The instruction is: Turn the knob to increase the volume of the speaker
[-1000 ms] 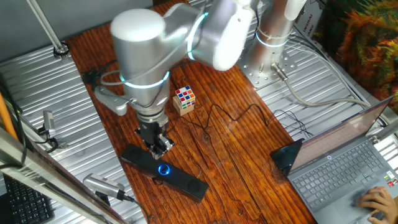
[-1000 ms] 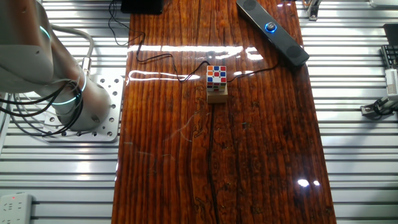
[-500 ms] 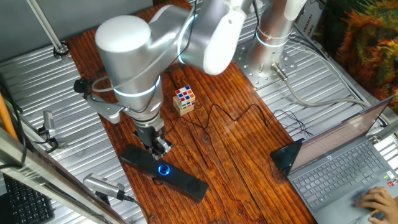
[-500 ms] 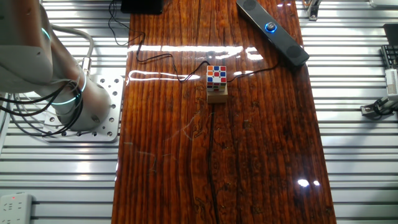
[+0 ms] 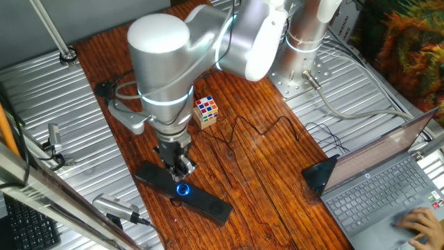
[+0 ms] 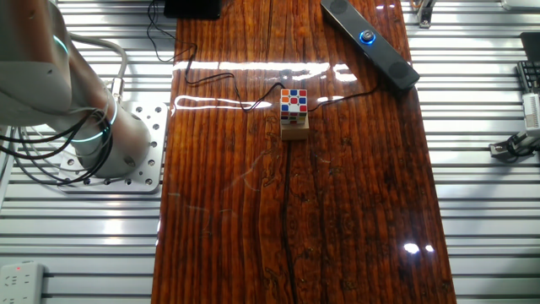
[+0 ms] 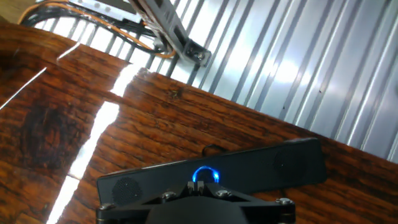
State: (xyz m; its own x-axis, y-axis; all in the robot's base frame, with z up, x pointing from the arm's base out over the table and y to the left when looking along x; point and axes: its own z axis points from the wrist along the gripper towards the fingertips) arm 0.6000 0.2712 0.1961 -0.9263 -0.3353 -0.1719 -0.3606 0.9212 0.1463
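Note:
The speaker [image 5: 208, 203] is a long black bar lying near the wooden table's front left edge, with the knob [image 5: 182, 189] glowing blue at its middle. My gripper [image 5: 182, 170] points straight down well above the knob, fingers pressed together and holding nothing. In the hand view the speaker [image 7: 280, 165] crosses the bottom, and the knob [image 7: 206, 175] shows its blue ring right behind my gripper [image 7: 200, 185]. The other fixed view shows the speaker [image 6: 390, 61] and knob [image 6: 366, 36] at the top, with the gripper out of frame.
A Rubik's cube on a small wooden block [image 5: 205, 111] stands behind the speaker, with a thin black cable [image 5: 243, 132] running past it. An open laptop [image 5: 388, 180] with a hand on it sits at the right. Ribbed metal surrounds the wood.
The arm's elbow swung left and then back to the right. The gripper stayed at about the same height and shifted right, closer over the knob. The speaker has not moved.

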